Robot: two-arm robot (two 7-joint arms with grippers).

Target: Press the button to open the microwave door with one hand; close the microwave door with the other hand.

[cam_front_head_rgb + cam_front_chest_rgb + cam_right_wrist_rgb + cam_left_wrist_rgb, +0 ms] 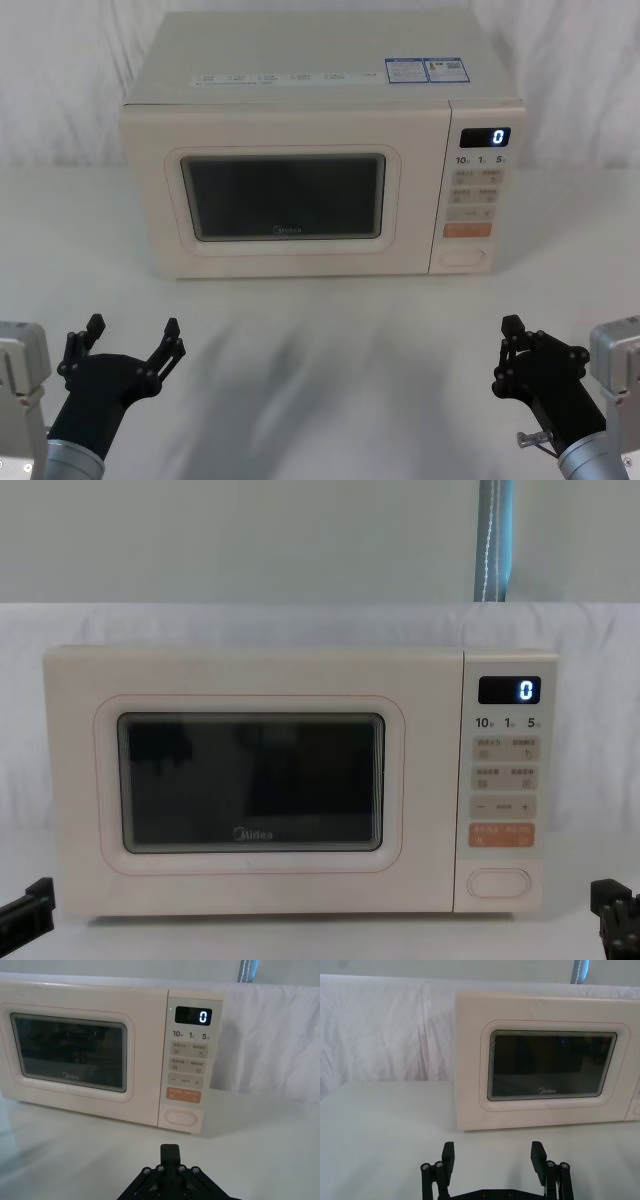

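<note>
The cream microwave stands at the back of the table with its door closed flush against the body. On the control panel to the right, the pill-shaped button sits at the bottom, below an orange key. My left gripper hovers low at the near left, open, well in front of the door. My right gripper is at the near right, shut on nothing, facing the panel from a distance.
A white cloth hangs behind the table. The display reads 0. Open tabletop lies between both grippers and the microwave front. A blue-grey strap hangs behind the oven.
</note>
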